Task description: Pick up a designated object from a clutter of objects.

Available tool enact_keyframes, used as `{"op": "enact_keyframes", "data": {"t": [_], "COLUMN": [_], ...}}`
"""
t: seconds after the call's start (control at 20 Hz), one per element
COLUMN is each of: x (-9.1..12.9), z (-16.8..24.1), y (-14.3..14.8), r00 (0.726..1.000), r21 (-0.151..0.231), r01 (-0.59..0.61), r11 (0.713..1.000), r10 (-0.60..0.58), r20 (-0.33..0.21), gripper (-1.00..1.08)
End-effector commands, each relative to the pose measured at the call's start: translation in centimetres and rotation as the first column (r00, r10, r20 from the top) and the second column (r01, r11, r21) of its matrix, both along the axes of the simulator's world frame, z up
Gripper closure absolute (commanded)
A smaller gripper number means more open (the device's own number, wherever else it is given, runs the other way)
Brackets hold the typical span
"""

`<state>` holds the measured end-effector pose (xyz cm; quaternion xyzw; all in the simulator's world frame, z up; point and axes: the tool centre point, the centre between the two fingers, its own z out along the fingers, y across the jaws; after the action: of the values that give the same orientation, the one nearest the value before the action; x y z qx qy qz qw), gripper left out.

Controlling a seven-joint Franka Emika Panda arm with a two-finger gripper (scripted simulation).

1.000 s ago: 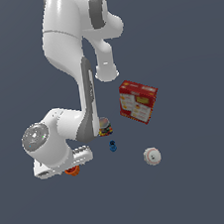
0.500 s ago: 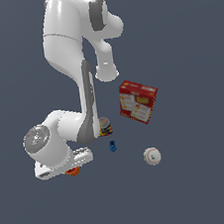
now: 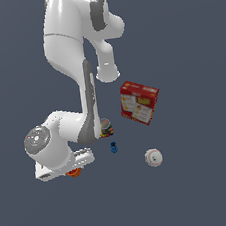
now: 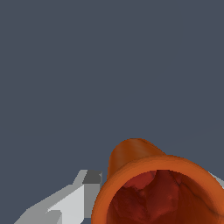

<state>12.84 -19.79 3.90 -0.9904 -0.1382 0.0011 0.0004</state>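
End effector at the orange cup, lower left of the exterior view.

The orange cup point(image 4: 159, 192) fills the wrist view's foreground between the end effector point(image 3: 72, 172) fingers point(image 4: 72, 201); whether they clamp it I cannot tell. The red box point(image 3: 140, 102) sits right of centre, the white baseball point(image 3: 153, 157) below it.

The cup point(image 4: 157, 188) is orange with dark red inside. The box point(image 3: 140, 102) is red and white, the baseball point(image 3: 153, 157) white, the tabletop point(image 3: 185, 35) grey-blue.
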Motion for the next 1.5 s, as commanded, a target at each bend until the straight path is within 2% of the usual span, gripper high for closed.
{"op": "enact_keyframes", "data": {"t": [0.0, 0.5, 1.45], "x": [0.0, -0.2, -0.5], "z": [0.5, 5.9, 25.2], "y": [0.3, 3.9, 16.4], "r00": [1.0, 1.0, 1.0], "r21": [0.0, 0.0, -0.002], "r01": [0.0, 0.0, 0.0], "r11": [1.0, 1.0, 1.0], "r10": [0.0, 0.0, 0.0], "r20": [0.002, 0.002, 0.002], "gripper": [1.08, 1.08, 1.08]}}
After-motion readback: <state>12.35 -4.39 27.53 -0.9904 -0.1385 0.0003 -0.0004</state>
